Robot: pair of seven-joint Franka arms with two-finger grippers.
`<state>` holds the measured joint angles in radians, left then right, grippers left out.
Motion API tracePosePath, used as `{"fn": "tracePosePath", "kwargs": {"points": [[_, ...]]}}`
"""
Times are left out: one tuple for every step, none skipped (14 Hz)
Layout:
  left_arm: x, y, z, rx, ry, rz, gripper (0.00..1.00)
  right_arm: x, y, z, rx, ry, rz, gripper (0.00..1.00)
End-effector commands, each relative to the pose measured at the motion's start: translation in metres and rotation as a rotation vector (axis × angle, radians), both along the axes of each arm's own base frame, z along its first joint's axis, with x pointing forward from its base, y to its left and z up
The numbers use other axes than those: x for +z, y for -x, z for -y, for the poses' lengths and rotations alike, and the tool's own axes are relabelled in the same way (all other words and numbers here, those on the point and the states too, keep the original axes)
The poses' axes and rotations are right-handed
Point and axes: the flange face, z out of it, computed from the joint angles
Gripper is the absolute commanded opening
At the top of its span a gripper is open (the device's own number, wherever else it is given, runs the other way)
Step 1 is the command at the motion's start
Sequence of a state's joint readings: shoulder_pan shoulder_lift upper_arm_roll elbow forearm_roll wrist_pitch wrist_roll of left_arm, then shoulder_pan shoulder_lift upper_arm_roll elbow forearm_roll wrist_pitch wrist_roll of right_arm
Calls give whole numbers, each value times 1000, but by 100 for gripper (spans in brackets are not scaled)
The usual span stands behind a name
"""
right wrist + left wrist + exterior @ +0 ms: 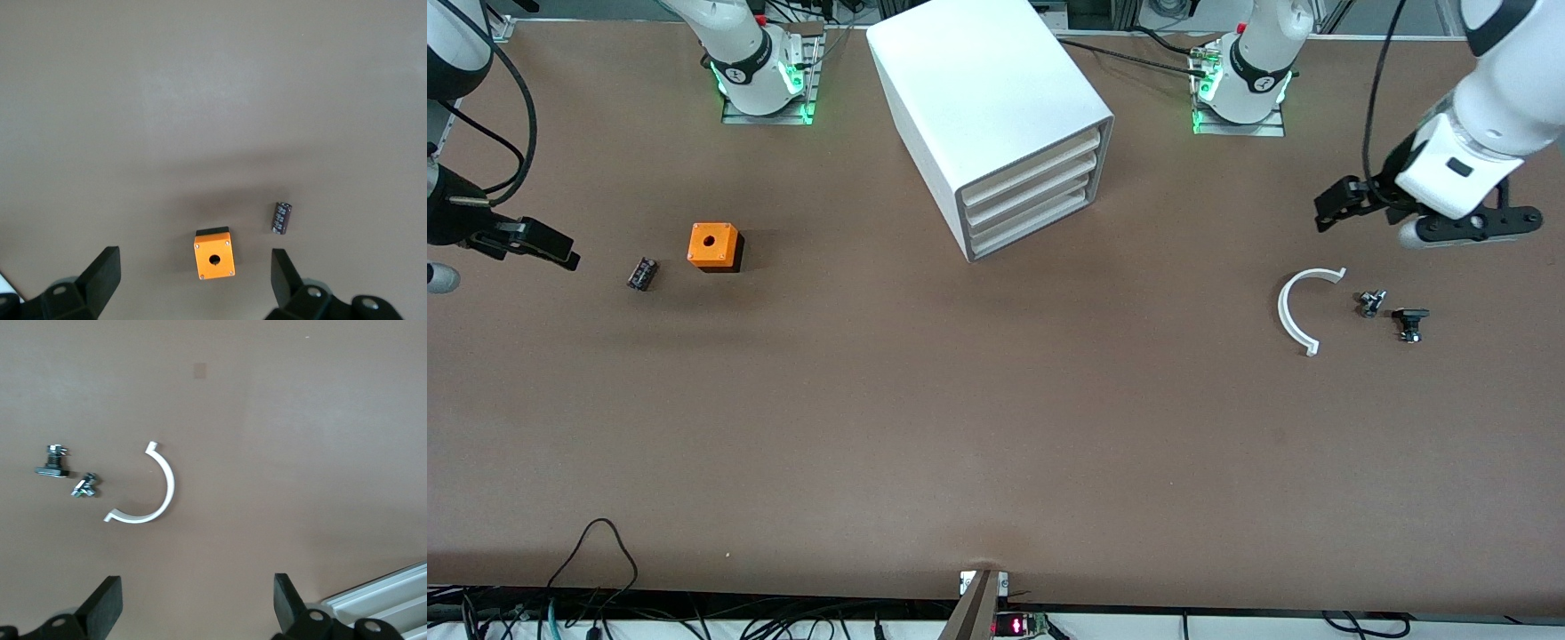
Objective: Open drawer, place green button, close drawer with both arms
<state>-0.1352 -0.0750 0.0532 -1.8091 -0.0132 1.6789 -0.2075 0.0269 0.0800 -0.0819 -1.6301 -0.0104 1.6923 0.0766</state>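
The white cabinet (996,116) stands mid-table near the bases. Its lowest drawer (1033,229) is shut, like the three above it. A tiny dark cylinder with pale printing, which I take for a capacitor (642,273), lies on its side beside the orange cube; it also shows in the right wrist view (282,218). My right gripper (534,244) hangs open and empty over the table at the right arm's end, beside the capacitor (193,283). My left gripper (1338,206) hangs open and empty above a white arc at the left arm's end (197,607).
An orange cube with a hole (714,246) stands between the capacitor and the cabinet (214,253). A white arc-shaped piece (1296,311) and two small dark metal parts (1371,302) (1410,323) lie under the left gripper. Cables run along the table's front edge.
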Motion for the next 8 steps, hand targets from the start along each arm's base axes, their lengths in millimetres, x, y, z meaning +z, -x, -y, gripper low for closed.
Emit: {"fn": "tracePosePath", "kwargs": {"points": [[4,-3,-11,-29,-21,-23,100,5,23,1,20,-14,-10,100],[6,-3,-10,-31,-22,-32,100,5,28,0,23,-14,-2,100],[7,-4,-6,-37,-23,-32,100,5,31,-1,32,-14,7,100],[8,-3,-4,-41,-23,-35,100,6,39,-1,40,-15,15,100],[8,-3,-4,-41,-23,-35,100,6,49,-1,48,-16,35,100],[8,-3,-4,-41,-23,-35,100,0,58,-1,55,-17,44,100],[8,-3,-5,-40,-23,-35,100,-2,65,-2,72,-19,41,100],[8,-4,-5,-40,-23,-35,100,-3,66,0,95,-19,28,100]]}}
